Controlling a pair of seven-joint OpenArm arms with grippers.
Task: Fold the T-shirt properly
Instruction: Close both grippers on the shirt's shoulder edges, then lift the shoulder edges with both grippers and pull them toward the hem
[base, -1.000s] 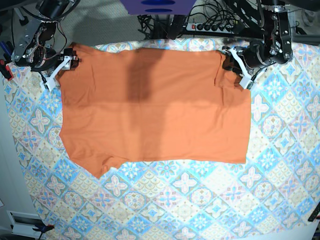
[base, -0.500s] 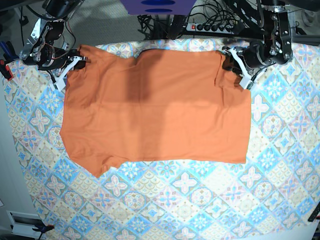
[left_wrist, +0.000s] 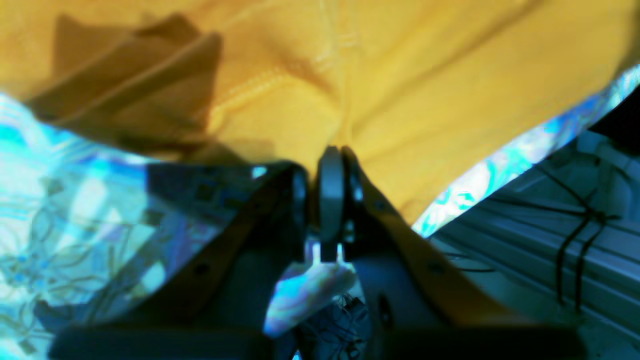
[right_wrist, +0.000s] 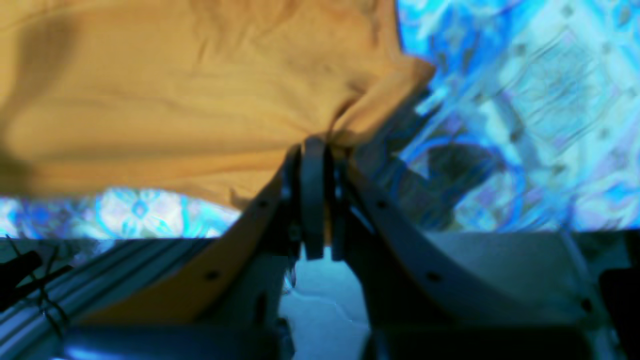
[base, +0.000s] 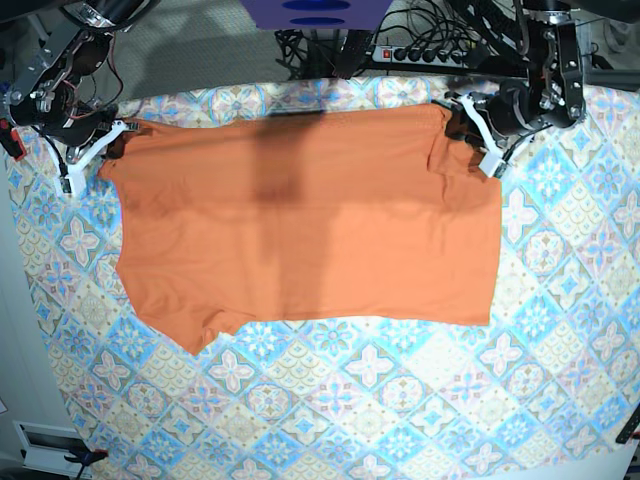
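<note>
Base view: the T-shirt (base: 300, 220) lies spread flat on the patterned cloth (base: 400, 400) covering the worktop, one sleeve pointing toward the near edge. Right claw (base: 108, 143) is clamped on the shirt's far corner at the view's left; fabric bunches between its closed jaws. Left claw (base: 470, 130) is likewise closed, pinching the shirt's far corner at the view's right.

The orange T-shirt (base: 310, 215) lies spread flat, both far corners pinched.
</note>
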